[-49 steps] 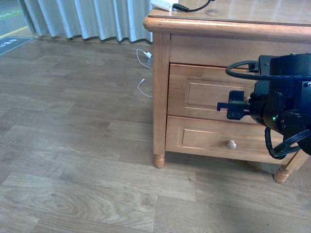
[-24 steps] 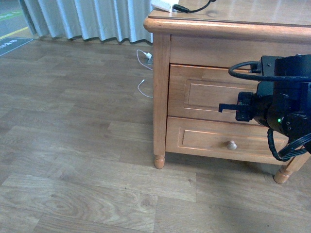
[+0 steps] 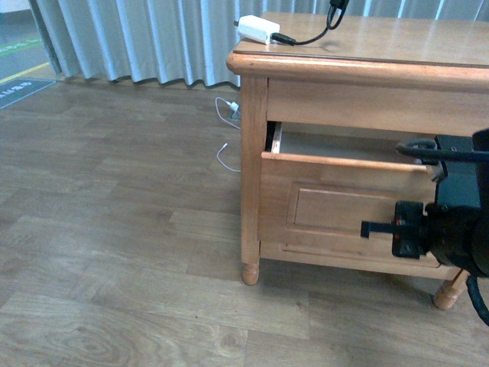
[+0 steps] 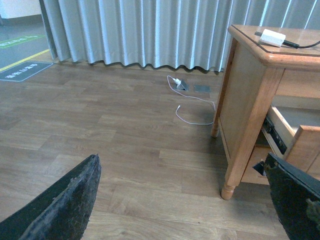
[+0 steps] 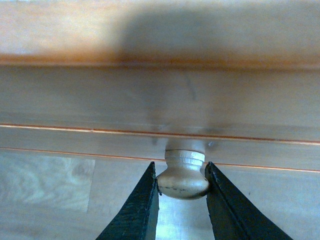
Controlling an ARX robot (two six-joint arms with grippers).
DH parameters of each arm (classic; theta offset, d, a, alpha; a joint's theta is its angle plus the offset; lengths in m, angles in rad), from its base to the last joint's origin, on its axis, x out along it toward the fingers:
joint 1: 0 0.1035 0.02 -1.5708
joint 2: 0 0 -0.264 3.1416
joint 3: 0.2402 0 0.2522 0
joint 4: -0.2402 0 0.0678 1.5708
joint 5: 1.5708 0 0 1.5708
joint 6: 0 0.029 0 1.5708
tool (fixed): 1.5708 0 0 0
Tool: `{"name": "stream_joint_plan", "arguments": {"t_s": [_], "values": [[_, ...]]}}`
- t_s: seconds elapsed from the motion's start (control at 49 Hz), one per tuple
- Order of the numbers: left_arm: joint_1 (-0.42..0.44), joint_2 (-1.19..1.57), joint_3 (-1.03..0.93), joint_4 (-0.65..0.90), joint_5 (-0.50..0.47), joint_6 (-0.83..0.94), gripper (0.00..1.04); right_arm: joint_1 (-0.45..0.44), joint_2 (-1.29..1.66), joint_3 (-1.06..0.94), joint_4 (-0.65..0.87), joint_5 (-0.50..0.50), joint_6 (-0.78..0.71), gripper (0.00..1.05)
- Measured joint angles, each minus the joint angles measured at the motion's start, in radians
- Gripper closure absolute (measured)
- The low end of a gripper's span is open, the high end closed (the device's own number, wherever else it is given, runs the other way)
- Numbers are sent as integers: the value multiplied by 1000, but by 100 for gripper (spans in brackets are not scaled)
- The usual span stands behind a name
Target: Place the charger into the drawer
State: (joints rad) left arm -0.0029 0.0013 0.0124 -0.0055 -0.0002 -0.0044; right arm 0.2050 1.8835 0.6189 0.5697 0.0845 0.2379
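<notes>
Presently, the right gripper point(image 5: 180, 166) is clamped on the drawer's small round knob point(image 5: 183, 181), one jaw pressed to each flank. The hold suits a straight pull, since the knob is the only purchase on the front. The left gripper point(image 4: 180, 200) hangs spread wide and holds nothing, off at about nine o'clock of the cabinet point(image 3: 253, 153), which leaves it free for the pick.

The drawer point(image 3: 344, 202) stands partly drawn out, with a strip of pale interior showing above its front panel. In my judgement the gap looks narrow for a drop from above, so a further pull may be wanted.

The charger point(image 3: 257, 29) is not yet in the drawer. It lies flat on the worktop point(image 3: 397, 38), at roughly eleven o'clock of the opening, and its black cable point(image 3: 306, 36) trails off toward one o'clock. That cable could drag or snag during the lift.

Beyond, at nine o'clock of the cabinet, a thin white cable point(image 4: 178, 84) lies on the floor point(image 3: 114, 229) before the curtain point(image 3: 137, 38); it is no part of the job.
</notes>
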Motion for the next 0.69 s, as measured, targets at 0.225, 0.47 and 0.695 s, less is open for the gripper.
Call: {"name": "stream_joint_plan", "arguments": {"t_s": [0.225, 0.47, 0.695], "values": [[0, 0, 0, 0, 0, 0, 6, 26, -163, -174, -38, -50, 23, 82], [0, 0, 0, 0, 0, 0, 6, 55, -291, -257, -44, -29, 38, 62], [0, 0, 0, 0, 0, 0, 6, 52, -570, -271, -237, -53, 55, 21]]}}
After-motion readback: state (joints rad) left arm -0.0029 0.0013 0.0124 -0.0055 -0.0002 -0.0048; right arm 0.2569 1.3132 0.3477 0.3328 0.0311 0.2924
